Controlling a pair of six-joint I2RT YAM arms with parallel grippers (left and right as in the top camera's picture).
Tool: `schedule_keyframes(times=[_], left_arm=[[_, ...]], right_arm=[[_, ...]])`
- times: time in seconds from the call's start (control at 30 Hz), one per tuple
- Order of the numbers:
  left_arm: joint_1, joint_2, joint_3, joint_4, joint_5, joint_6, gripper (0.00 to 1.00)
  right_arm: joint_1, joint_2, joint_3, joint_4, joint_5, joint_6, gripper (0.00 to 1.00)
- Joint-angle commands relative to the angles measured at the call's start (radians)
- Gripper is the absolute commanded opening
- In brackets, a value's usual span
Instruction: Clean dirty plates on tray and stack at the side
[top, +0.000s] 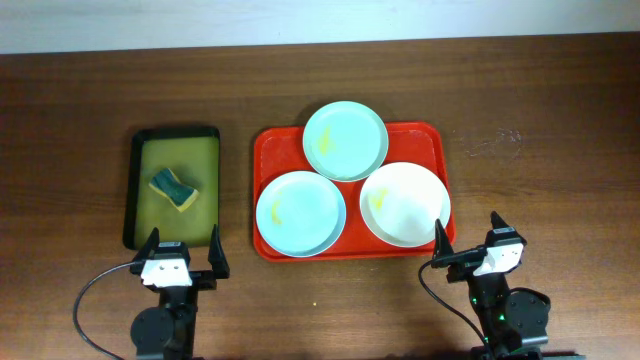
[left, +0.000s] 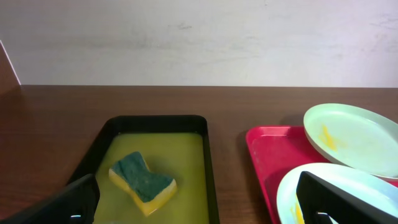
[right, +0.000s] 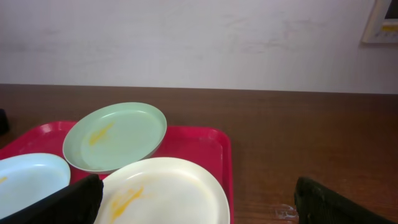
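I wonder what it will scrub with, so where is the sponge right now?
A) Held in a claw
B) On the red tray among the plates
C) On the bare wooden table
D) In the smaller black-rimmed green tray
D: the sponge lies inside the olive-green tray, well within its black rim.
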Motion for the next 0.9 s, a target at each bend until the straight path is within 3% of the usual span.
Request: schedule_keyframes(times=[0.0,0.57,0.6,0.73,0.87], left_arm=[[-0.004,-0.010,-0.008,0.000,-0.007,0.016,0.99],[-0.004,-0.010,-0.008,0.037,-0.004,0.014,0.99],[-0.005,-0.010,-0.007,0.091,0.064,-0.029,0.99],[-0.008,-0.010,-0.007,0.224,0.744,-0.432,0.99],[-0.008,-0.010,-0.006,0.483,0.857,-0.540,0.99]], right_arm=[[0.008,-0.007,-0.008,-0.002,0.009,0.004,0.99],[0.008,-0.007,-0.008,-0.002,0.009,0.004,0.98],[0.008,-0.007,-0.008,-0.002,0.009,0.004,0.99],[0.008,-0.007,-0.008,-0.002,0.009,0.004,0.99],[0.008,-0.007,-0.008,-0.002,0.009,0.004,0.99]])
